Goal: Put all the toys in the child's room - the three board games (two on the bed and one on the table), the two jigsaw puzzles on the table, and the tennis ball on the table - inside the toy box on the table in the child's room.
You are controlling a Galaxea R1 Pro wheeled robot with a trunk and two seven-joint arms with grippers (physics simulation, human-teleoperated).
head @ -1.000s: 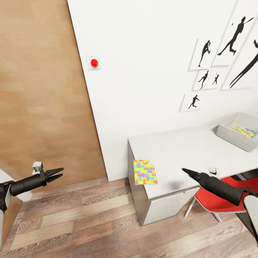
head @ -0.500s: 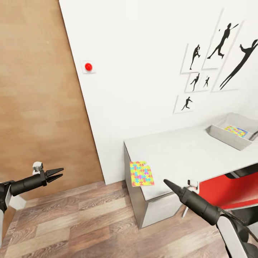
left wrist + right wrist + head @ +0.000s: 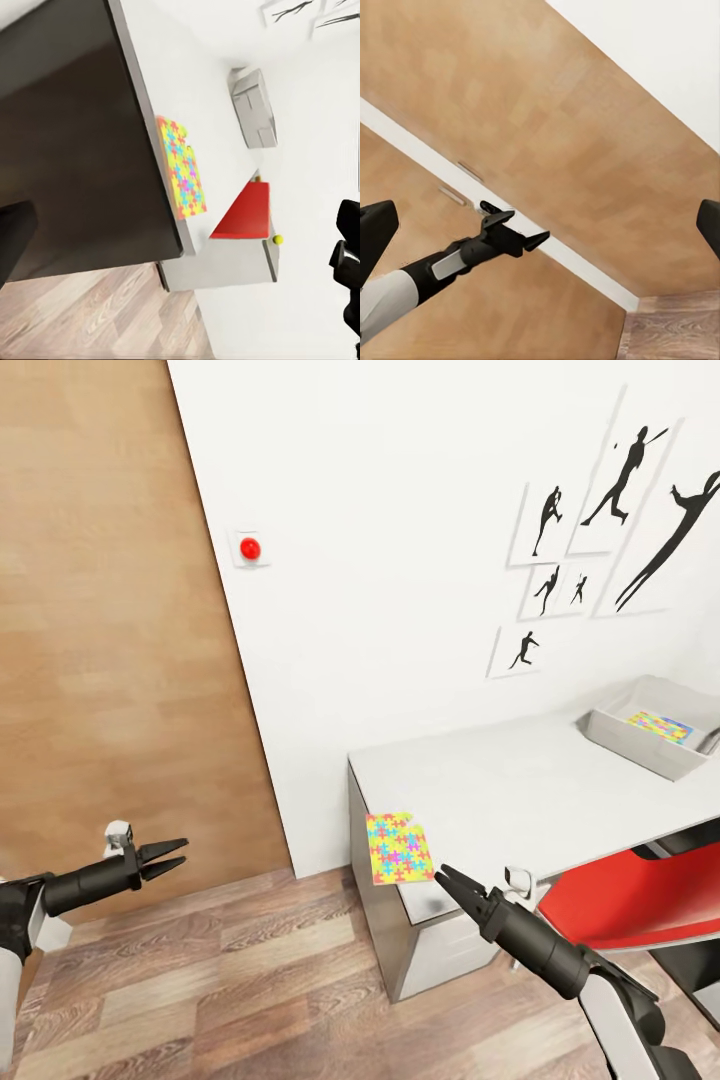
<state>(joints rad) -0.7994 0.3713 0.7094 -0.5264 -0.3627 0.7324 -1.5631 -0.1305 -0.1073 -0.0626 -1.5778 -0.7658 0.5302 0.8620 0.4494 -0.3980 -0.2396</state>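
The table [image 3: 520, 785] stands against the wall, the toy box [image 3: 650, 742] at its far right edge holding one puzzle [image 3: 659, 725]. A red chair [image 3: 630, 895] is tucked beneath. Another jigsaw [image 3: 399, 848] overhangs the table's front left corner. Both the left gripper [image 3: 172, 857] and right gripper [image 3: 447, 882] are open and empty.

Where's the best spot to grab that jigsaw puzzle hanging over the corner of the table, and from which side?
Probably the overhanging edge. The jigsaw puzzle lies flat at the table's near corner, its edge past the rim, so one finger could slip underneath. Bring the right claw, open and closest, from the floor side, level with the tabletop.
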